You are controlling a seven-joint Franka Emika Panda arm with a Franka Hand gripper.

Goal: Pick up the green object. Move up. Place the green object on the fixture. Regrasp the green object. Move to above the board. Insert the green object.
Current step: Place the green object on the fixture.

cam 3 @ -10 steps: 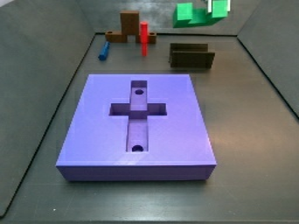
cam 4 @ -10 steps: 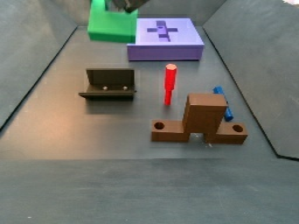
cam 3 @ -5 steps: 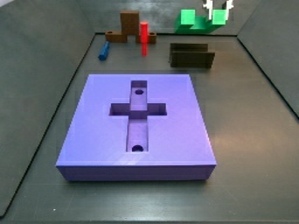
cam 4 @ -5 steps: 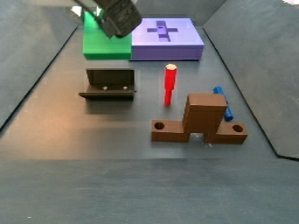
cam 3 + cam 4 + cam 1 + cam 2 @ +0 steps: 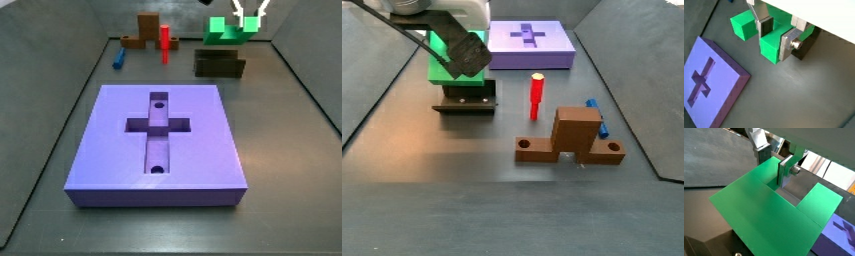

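My gripper (image 5: 777, 36) is shut on one prong of the bright green U-shaped object (image 5: 769, 46), and holds it just above the dark fixture (image 5: 219, 66). In a side view the green object (image 5: 442, 66) hangs right over the fixture (image 5: 465, 98), with the gripper (image 5: 464, 52) on it. In a side view the gripper (image 5: 247, 20) holds the green object (image 5: 223, 29) above the fixture. It fills a wrist view (image 5: 771, 213), the silver fingers (image 5: 786, 171) clamped on a prong. The lavender board (image 5: 158, 142) with its cross recess lies apart, also in a side view (image 5: 531, 44).
A thin red post (image 5: 536, 96) stands near the fixture. A brown upright block on a base (image 5: 573, 136) with a blue peg (image 5: 599, 120) beside it stands further off. Grey walls bound the floor on both sides.
The gripper has carried the green object down and across, from high near the board to just above the fixture.
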